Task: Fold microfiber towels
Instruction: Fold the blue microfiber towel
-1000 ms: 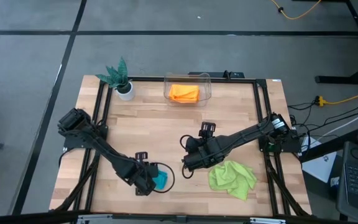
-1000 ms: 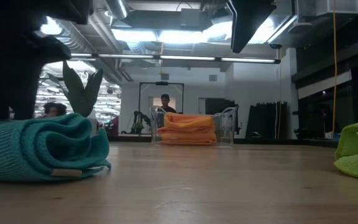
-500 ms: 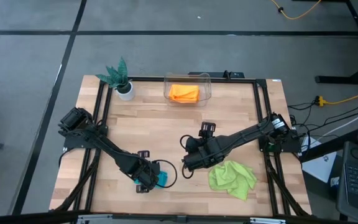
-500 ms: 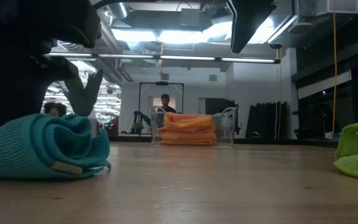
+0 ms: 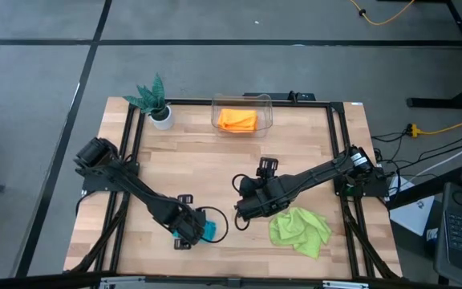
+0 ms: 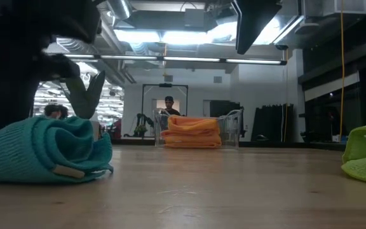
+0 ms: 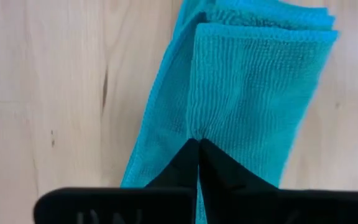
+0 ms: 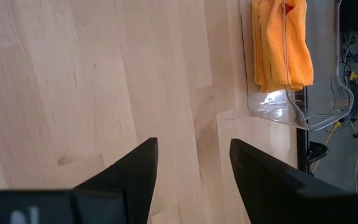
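A teal-blue microfiber towel (image 5: 208, 231), folded into a narrow strip of several layers, lies on the table near its front edge. It also shows in the low view as the teal towel (image 6: 43, 152). My left gripper (image 7: 199, 142) stands over the towel's left part, pointing down and shut on it. My right gripper (image 5: 242, 212) hangs open above bare wood at mid-table, and the right gripper (image 8: 194, 152) has nothing between its fingers. A crumpled lime green towel (image 5: 300, 229) lies to the right. Orange towels (image 5: 237, 120) lie folded in a clear bin. My left gripper pinches the towel's upper layer (image 7: 199, 127) between its two shut fingertips, toward the left end of the strip. How many layers it has I cannot tell. The fingers come from above, pointing down. The cloth puckers toward the tips, and the towel lies on the table.
The clear bin (image 5: 265, 112) stands at the far edge of the table, with a potted plant (image 5: 156, 101) to its left. Bare wood lies between the two towels and the bin. In the low view a person (image 6: 168, 105) shows in the room behind the table.
My left gripper has shut on the teal towel. The towel's top layers have bunched up under the fingers, and it stays on the table.
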Robot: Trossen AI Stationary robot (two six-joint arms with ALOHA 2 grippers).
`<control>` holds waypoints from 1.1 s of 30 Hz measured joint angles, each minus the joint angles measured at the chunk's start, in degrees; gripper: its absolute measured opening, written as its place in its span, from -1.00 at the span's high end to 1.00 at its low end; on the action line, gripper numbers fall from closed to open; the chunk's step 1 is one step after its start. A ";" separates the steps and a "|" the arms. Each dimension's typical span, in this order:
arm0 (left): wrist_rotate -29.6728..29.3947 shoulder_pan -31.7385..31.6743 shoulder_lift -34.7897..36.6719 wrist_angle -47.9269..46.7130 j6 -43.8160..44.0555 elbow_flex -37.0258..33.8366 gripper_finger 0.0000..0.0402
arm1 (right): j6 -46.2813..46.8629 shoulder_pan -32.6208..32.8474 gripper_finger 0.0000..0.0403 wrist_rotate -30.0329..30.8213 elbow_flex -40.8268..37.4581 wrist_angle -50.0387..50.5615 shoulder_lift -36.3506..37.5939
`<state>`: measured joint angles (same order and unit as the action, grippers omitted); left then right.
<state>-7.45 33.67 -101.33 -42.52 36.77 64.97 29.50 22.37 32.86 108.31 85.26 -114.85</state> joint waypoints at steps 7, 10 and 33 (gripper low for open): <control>-0.61 -0.03 0.90 -2.06 -1.67 3.18 1.00 | 0.00 0.00 -0.01 0.00 0.00 -0.27 0.00; -1.62 -0.74 0.86 -1.86 -2.86 3.35 1.00 | -0.01 0.00 -0.01 0.02 0.00 -0.34 0.00; -8.52 -8.44 -3.73 5.83 -21.29 6.46 1.00 | 0.13 0.00 -0.01 0.02 0.00 -0.50 0.00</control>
<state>-15.97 25.23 -105.06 -36.69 15.48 71.43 29.63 22.37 32.88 108.31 84.77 -114.85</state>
